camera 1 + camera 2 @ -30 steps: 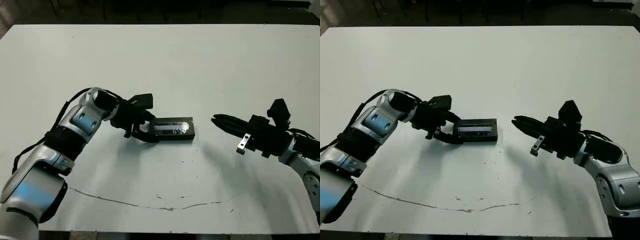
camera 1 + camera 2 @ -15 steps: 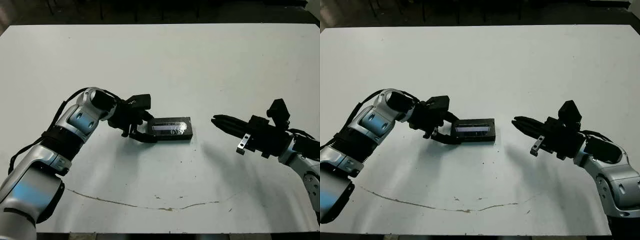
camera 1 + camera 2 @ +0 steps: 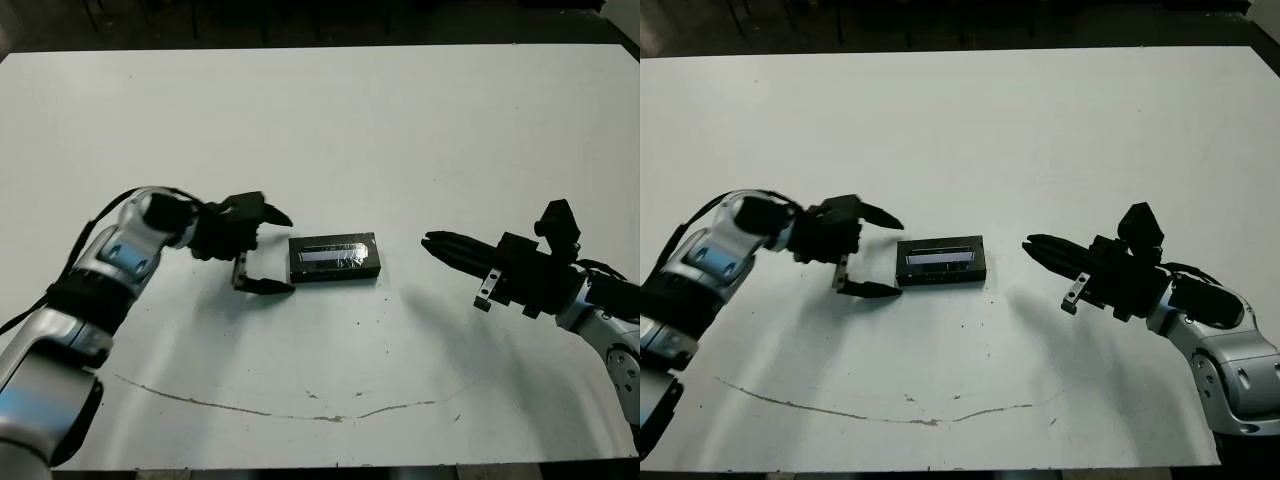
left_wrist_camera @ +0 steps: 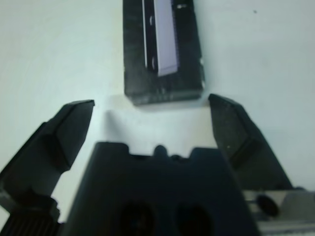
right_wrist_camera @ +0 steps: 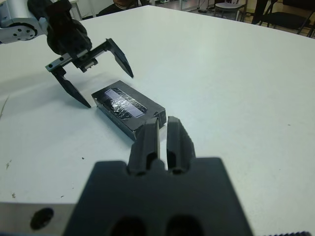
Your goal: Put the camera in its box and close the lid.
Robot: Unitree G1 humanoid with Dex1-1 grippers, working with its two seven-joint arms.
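The box [image 3: 335, 257] lies flat near the middle of the bench, closed under its black lid [image 3: 333, 251], whose pale lavender strip faces up, long sides along the near edge.

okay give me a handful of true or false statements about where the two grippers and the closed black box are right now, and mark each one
1. The lid sits on the box, its pale strip facing up. True.
2. The left gripper is clamped on the box. False: its fingers are spread wide and it sits just beside the box's end, apart from it.
3. The right gripper has its fingers together. True.
4. The right gripper is touching the box. False: bare table lies between them.
5. The camera lies loose on the table. False: no loose camera shows anywhere.
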